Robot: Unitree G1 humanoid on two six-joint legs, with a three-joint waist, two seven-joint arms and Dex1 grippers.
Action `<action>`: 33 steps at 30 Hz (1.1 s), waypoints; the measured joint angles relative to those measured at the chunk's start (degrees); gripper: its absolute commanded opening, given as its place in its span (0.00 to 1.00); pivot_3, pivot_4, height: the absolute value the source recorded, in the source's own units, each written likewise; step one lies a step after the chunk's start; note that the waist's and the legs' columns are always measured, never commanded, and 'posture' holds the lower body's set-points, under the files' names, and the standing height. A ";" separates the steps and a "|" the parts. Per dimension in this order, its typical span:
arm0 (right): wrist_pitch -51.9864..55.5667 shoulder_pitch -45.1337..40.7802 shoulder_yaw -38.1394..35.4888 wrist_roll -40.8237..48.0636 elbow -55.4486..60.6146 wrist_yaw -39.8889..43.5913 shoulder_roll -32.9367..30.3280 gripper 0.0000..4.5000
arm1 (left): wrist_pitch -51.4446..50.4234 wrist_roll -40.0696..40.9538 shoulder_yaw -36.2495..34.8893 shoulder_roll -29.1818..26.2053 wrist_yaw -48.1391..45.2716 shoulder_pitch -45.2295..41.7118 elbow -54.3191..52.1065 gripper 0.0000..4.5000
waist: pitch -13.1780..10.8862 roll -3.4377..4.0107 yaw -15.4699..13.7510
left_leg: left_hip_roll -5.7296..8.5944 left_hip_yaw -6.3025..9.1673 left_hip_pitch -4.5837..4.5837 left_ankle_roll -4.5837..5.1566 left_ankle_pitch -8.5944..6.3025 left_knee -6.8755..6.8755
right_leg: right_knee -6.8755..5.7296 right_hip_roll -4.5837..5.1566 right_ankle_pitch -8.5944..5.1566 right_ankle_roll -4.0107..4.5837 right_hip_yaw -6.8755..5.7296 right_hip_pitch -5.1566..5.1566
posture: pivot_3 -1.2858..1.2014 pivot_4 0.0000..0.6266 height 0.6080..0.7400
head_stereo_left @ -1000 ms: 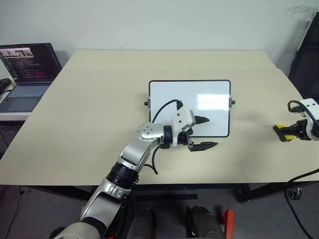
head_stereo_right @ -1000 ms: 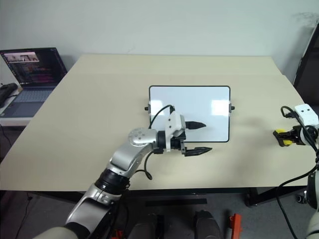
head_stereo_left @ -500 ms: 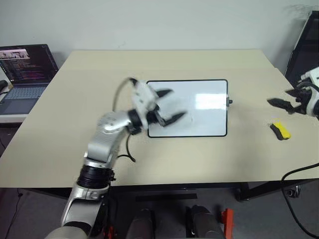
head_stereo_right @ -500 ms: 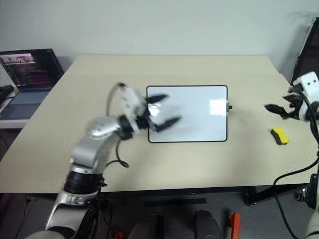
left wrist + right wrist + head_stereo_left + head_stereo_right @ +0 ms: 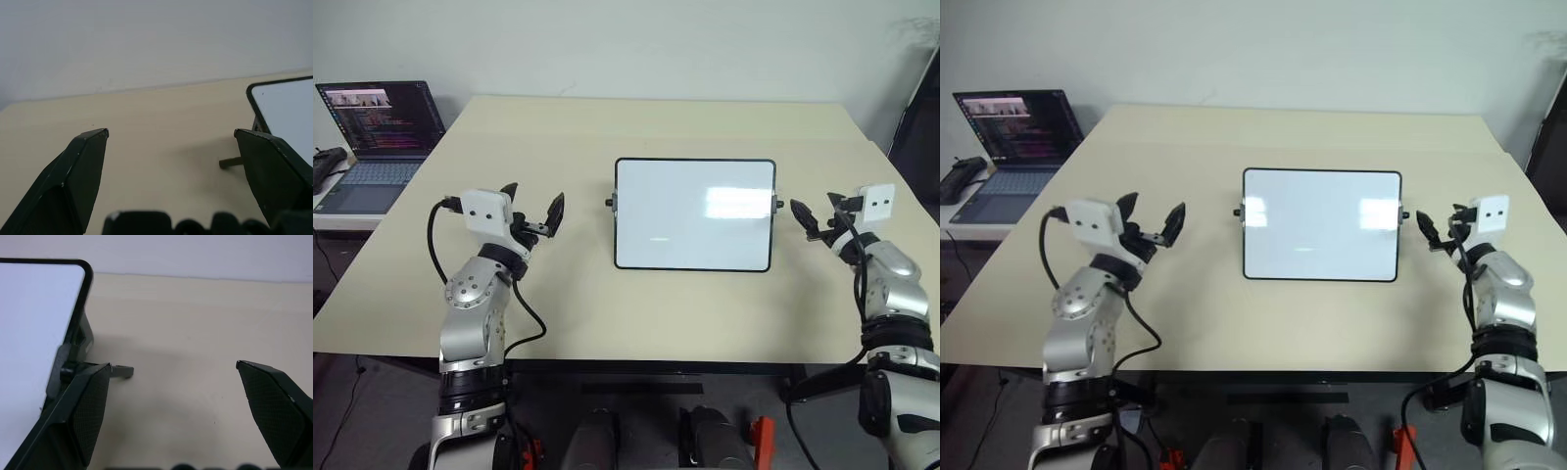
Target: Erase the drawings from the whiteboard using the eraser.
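The whiteboard [image 5: 695, 213] stands in the middle of the tan table, its face plain white with patches of glare. The drawings and the eraser are out of view. My left gripper [image 5: 533, 200] hovers to the left of the board, level and pointing forward, open with nothing between its fingers. The left wrist view looks past those fingers [image 5: 83, 166] to the board's corner [image 5: 288, 112]. My right gripper [image 5: 813, 207] is close beside the board's right knob, open and empty. The right wrist view has the board's edge [image 5: 34, 323] next to one finger [image 5: 83, 406].
An open laptop [image 5: 377, 127] sits on a lower side table at the far left, with a black object [image 5: 323, 162] beside it. A dark stand [image 5: 915, 108] rises past the table's right edge. Bare tabletop [image 5: 656, 122] lies behind the board.
My left arm swung left, away from the front of the board. My right gripper let go of the yellow eraser onto the table, opened, and moved in beside the board's right edge.
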State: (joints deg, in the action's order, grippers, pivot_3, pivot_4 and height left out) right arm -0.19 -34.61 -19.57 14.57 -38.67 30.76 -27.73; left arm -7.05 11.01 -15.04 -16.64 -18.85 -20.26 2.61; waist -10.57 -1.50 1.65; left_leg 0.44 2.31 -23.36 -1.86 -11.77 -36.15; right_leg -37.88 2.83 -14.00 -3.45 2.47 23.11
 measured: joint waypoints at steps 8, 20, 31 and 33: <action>-4.66 3.19 -1.58 0.12 0.09 -10.43 6.52 0.99 | 10.19 -5.89 3.35 5.89 8.58 0.09 14.58 1.00 | 0.00 0.00 0.21 | -0.02 -0.04 0.02 0.00 0.00 0.03 | -0.02 -0.02 0.00 0.00 0.04 0.02 | 0.52 0.24 1.00; -6.73 4.78 0.59 0.03 0.27 -11.85 8.86 0.99 | 14.70 -6.52 3.26 7.13 14.41 -2.89 20.95 1.00 | 0.00 0.00 0.20 | -0.01 -0.04 0.02 0.00 0.00 0.01 | -0.02 -0.03 0.00 0.00 0.03 0.02 | 0.52 0.24 1.00; -10.15 4.85 3.33 -3.31 0.30 -16.12 10.71 0.99 | 15.93 -6.24 2.92 4.31 14.27 -6.51 25.50 1.00 | 0.00 0.00 0.20 | -0.01 -0.03 0.01 0.00 0.00 0.02 | 0.00 -0.05 0.00 0.00 0.03 0.02 | 0.52 0.24 1.00; -10.54 4.85 3.67 -3.58 0.29 -16.12 10.73 0.99 | 16.89 -6.25 2.88 3.99 14.28 -7.22 26.55 1.00 | 0.00 0.00 0.19 | -0.02 -0.03 0.01 0.00 0.00 0.03 | 0.01 -0.05 0.00 0.00 0.03 0.02 | 0.52 0.24 1.00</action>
State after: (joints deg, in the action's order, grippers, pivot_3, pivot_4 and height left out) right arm -10.73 -29.76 -15.89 10.98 -38.38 14.64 -17.01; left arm 9.84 4.76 -12.16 -12.64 -4.56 -27.48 29.16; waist -10.56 -1.50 1.83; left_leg 0.42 2.28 -23.34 -1.85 -11.77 -36.12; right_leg -37.87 2.78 -14.00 -3.45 2.50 23.13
